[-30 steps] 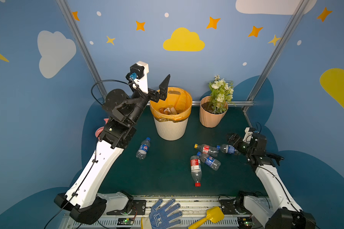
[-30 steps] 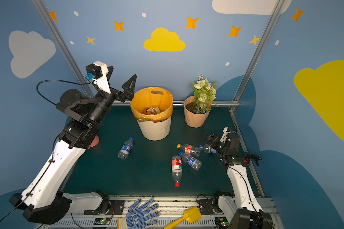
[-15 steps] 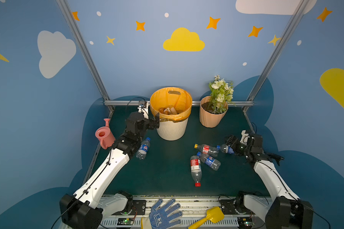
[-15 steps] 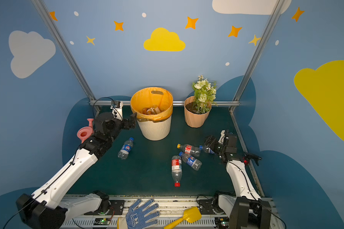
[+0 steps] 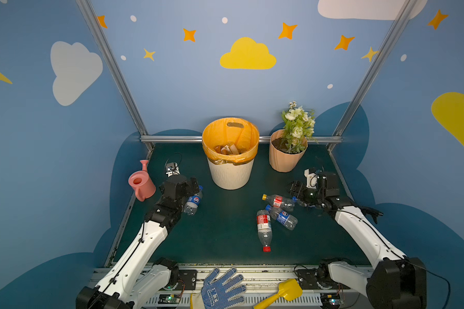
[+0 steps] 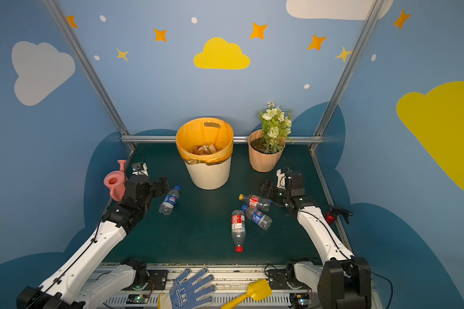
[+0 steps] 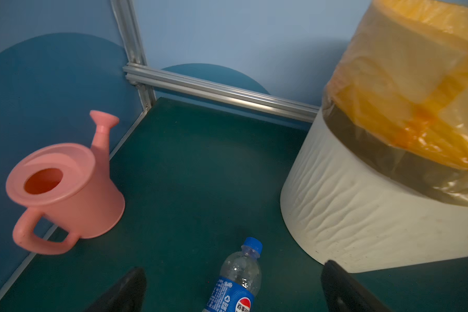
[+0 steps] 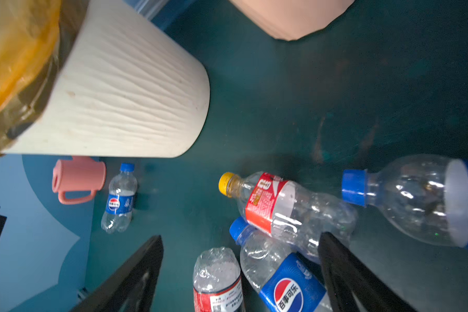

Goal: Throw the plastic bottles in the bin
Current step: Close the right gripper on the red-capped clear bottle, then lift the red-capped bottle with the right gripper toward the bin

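The bin (image 5: 231,174), cream with an orange bag, stands at the back middle with bottles (image 5: 227,149) inside. On the left lies a blue-capped plastic bottle (image 5: 194,200) (image 7: 238,281). My left gripper (image 5: 194,184) (image 7: 233,286) is open, well above the table, near this bottle without touching it. On the right lie a yellow-capped bottle (image 5: 277,200) (image 8: 281,205), a blue-labelled one (image 5: 281,217) (image 8: 287,281) and a red-capped one (image 5: 264,230). A further blue-capped bottle (image 8: 416,200) lies just outside one finger of my right gripper (image 5: 296,188) (image 8: 241,270), which is open above that cluster.
A peach flowerpot (image 5: 284,160) with white flowers stands right of the bin. A pink watering can (image 5: 141,184) sits by the left wall, close to my left arm. A blue glove (image 5: 220,287) and a yellow scoop (image 5: 287,291) lie on the front rail.
My left arm has swung down from above the bin to hang above the table near the left bottle. The right gripper has shifted slightly over its cluster, its jaws a little narrower.
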Available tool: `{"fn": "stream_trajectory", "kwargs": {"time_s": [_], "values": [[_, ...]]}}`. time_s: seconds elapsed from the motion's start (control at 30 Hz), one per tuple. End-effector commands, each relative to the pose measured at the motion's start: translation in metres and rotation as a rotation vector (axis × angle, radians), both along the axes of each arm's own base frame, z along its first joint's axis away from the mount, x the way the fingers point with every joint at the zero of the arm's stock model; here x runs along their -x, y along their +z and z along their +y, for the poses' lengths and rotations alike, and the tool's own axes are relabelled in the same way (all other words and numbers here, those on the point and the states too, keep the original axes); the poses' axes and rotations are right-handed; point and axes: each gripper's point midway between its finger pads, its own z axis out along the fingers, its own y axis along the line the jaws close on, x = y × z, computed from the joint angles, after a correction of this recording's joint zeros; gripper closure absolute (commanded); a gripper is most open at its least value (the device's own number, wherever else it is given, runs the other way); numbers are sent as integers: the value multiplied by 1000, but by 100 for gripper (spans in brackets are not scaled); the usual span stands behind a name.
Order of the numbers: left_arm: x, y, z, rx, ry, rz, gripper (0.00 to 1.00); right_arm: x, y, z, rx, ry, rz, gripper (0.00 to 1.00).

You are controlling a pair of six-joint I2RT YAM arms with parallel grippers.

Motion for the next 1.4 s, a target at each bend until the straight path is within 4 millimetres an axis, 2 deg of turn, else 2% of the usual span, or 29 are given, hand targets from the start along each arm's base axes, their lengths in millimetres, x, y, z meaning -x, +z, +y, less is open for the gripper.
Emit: {"fn": "stream_trajectory", "kwargs": {"time_s": [0.0,0.17,0.4,0.53,0.63,0.77,0.93,1.2,1.37], "values": [[10,-7,20,65,117,-9,0,21,-14,10,77,67,87,12],[15,-22,32,120,175,1,0,51,-27,35,133,160,162,13],[2,0,29,159,152,-58,0,96,-46,60,216,279,240,13],[-2,-1,23,194,133,-58,0,116,-54,75,255,340,266,13],[-4,-4,20,223,126,-55,0,128,-70,80,287,366,314,13],[-3,1,16,244,109,-66,0,134,-86,79,343,379,365,13],[-1,6,17,235,104,-77,0,133,-101,92,359,412,400,13],[5,1,21,219,118,-61,0,133,-122,110,423,481,466,13],[7,-1,22,210,119,-56,0,132,-130,114,435,500,494,20]]}}
